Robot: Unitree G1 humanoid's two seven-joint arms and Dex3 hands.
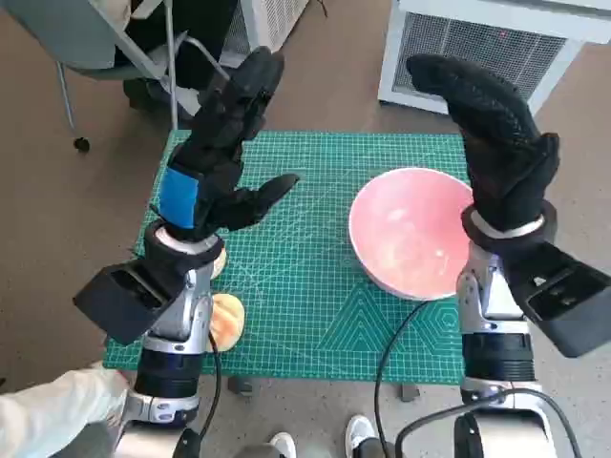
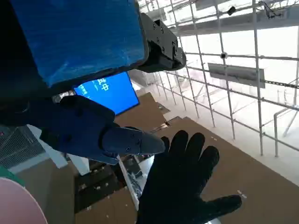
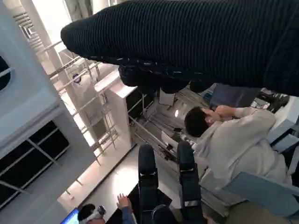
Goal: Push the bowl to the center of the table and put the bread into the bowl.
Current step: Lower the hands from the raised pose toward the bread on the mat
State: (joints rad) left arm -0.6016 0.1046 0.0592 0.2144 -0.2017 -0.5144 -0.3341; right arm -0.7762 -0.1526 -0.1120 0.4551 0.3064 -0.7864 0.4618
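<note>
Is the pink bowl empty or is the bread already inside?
Empty: the pink bowl shows only its bare inside; the bread lies outside, by the left forearm.

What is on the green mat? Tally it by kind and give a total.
Pink round bowl: 1
Pale tan pieces of bread, partly hidden by the left forearm: 2
Total on the green gridded cutting mat: 3

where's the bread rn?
Head view: the bread lies on the green mat near its front left corner, partly hidden behind the left forearm, well left of the pink bowl.
</note>
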